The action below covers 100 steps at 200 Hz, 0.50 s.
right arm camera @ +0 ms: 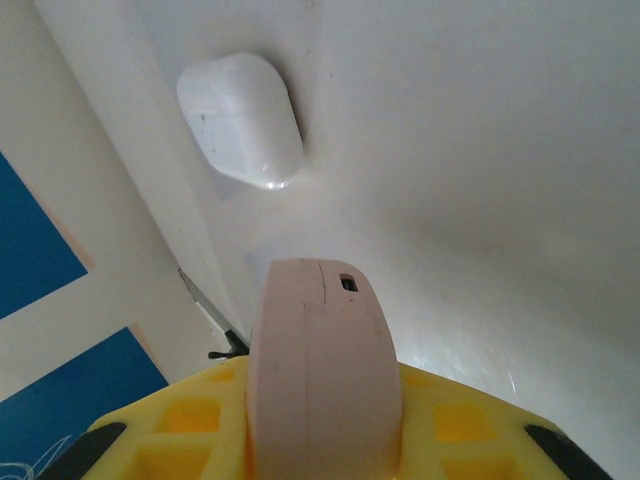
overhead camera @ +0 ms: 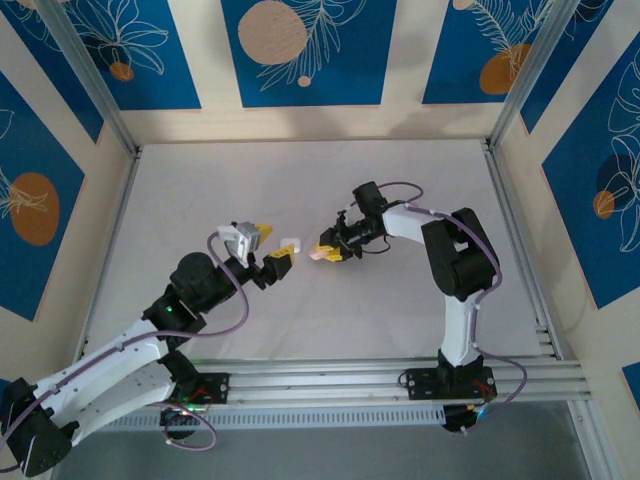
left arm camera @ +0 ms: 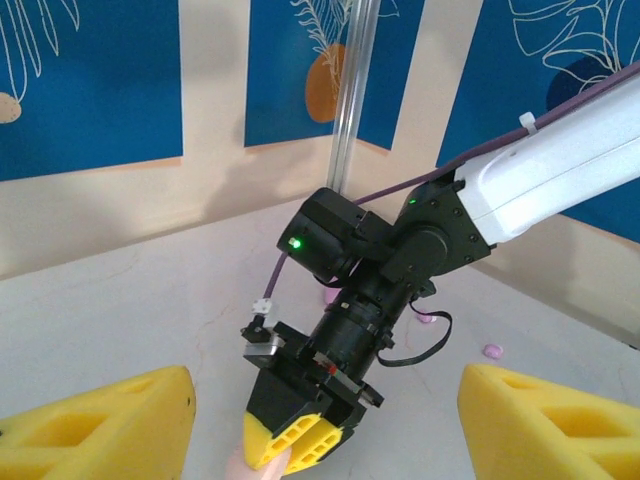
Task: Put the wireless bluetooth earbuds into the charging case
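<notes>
— Where is an earbud?
— A tiny pink earbud [left arm camera: 492, 351] lies on the table [left arm camera: 120, 300] behind the right gripper [overhead camera: 329, 254], apart from it.
— And the case?
— That gripper clamps the pink case [right arm camera: 318, 370]. A white case [right arm camera: 240, 120] lies just ahead.
— And the left gripper [overhead camera: 272, 248]?
— Spread wide, empty.

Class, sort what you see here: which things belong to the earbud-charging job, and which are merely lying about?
Job: pink case, held in the right gripper; small pink earbuds; white case.
Not part of it: blue wall panels; metal frame post.
</notes>
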{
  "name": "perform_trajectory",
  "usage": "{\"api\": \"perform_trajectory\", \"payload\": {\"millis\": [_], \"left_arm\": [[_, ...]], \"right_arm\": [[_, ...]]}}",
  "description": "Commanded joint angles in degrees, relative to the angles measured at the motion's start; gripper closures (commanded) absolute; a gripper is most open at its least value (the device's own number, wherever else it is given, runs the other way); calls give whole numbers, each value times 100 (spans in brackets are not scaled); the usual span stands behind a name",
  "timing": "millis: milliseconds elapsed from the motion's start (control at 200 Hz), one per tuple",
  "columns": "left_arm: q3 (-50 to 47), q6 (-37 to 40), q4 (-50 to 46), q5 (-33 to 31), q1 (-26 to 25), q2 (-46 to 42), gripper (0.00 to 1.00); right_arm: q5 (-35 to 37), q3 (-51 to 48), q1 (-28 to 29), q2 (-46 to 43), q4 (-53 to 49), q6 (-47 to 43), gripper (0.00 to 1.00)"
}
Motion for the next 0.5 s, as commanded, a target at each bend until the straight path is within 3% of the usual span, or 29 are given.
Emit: {"api": "perform_trajectory", "payload": {"millis": [0,140,495], "left_arm": [[24,-17,-49,-95,-50,-40,31],[1,-26,-49,-113,-45,-39,30],[6,-26,-4,-87,-50,65,29]], "right_arm": [[41,244,88,240,1,16,72],[125,302,115,425,-130,-43,69],[1119,149,-13,-226,-986,-444,43]]}}
